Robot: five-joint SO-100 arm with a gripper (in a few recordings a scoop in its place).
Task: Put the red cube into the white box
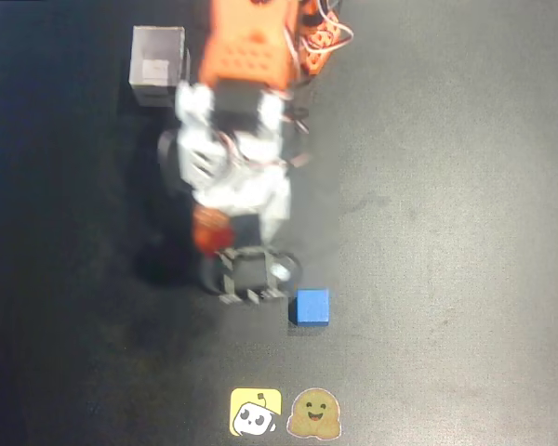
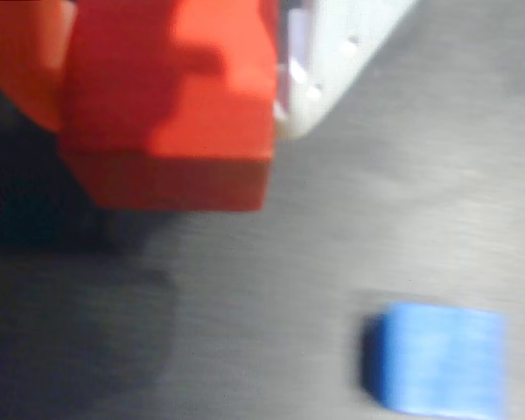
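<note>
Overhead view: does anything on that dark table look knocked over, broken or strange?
Nothing stands out. The white box sits upright, the blue cube lies flat, and the red cube is between the jaws.

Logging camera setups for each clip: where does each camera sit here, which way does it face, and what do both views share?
Overhead view: fixed above the table, looking straight down on the arm, white box, blue cube and two stickers.
Wrist view: rides on the arm, looking down past the claw holding the red cube, the table below.
Shared: red cube, blue cube, claw, table.
</note>
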